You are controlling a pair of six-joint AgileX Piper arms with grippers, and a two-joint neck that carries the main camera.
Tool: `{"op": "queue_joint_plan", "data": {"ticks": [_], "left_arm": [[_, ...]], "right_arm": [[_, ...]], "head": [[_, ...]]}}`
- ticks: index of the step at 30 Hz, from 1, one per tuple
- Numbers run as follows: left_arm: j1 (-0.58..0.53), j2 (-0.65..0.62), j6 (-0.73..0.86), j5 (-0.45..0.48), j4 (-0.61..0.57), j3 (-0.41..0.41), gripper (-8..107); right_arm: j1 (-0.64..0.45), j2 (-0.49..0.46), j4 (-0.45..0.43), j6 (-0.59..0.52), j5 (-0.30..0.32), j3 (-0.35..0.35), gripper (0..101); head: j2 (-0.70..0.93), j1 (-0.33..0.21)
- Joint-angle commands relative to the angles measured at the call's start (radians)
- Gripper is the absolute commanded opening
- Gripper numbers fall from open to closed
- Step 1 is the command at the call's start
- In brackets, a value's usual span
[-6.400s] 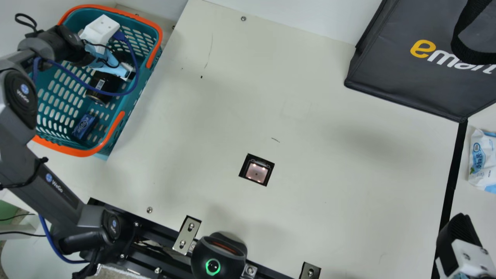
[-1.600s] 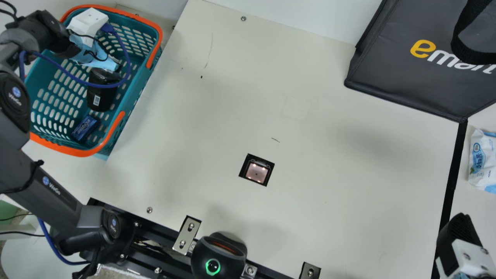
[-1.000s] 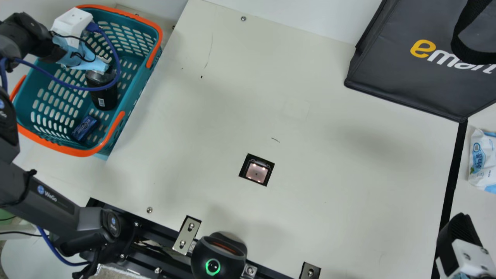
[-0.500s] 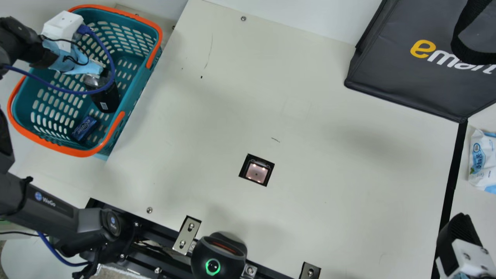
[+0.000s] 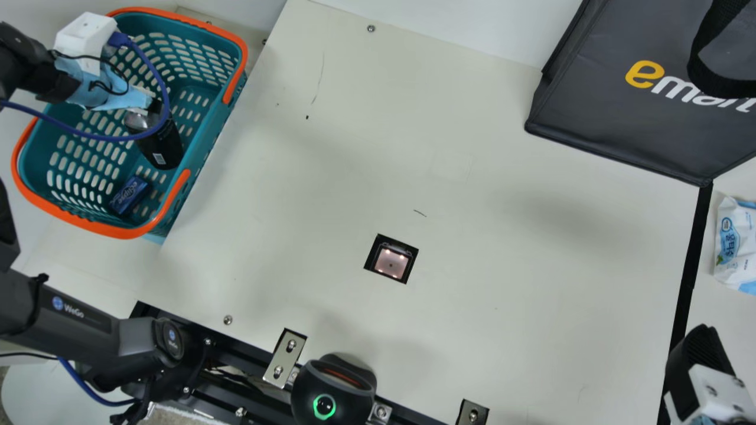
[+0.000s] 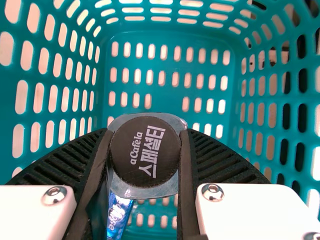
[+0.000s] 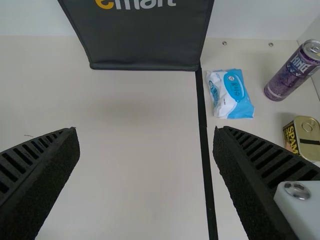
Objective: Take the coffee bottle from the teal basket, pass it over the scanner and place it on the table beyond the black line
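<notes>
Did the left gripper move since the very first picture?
Yes. In the main view, the left gripper moved left, farther from the right wall of the teal basket.

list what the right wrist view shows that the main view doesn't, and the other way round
Right wrist view, not main: purple can, yellow tin.
Main view, not right wrist: teal basket, coffee bottle, blue pack, scanner, left gripper, device with green ring.
Both: dark bag, black line, white-and-blue packet, table, right gripper.
</notes>
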Motion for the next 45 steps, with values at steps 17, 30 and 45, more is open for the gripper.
{"op": "queue_joint_plan", "data": {"ticks": [17,30,45], "left_arm": [[0.024,-0.088,-0.023,0.101,-0.077,-0.091,-8],[0.004,-0.238,-0.14,0.166,-0.097,-0.176,-8],[-0.15,-0.461,-0.341,0.172,-0.047,-0.13,-8]], "right_arm": [[0.0,0.0,0.0,0.0,0.001,0.0,95],[0.0,0.0,0.0,0.0,0.001,0.0,95],[0.0,0.0,0.0,0.0,0.001,0.0,95]], "head": [[0.002,-0.029],[0.002,-0.029],[0.002,-0.029]]}}
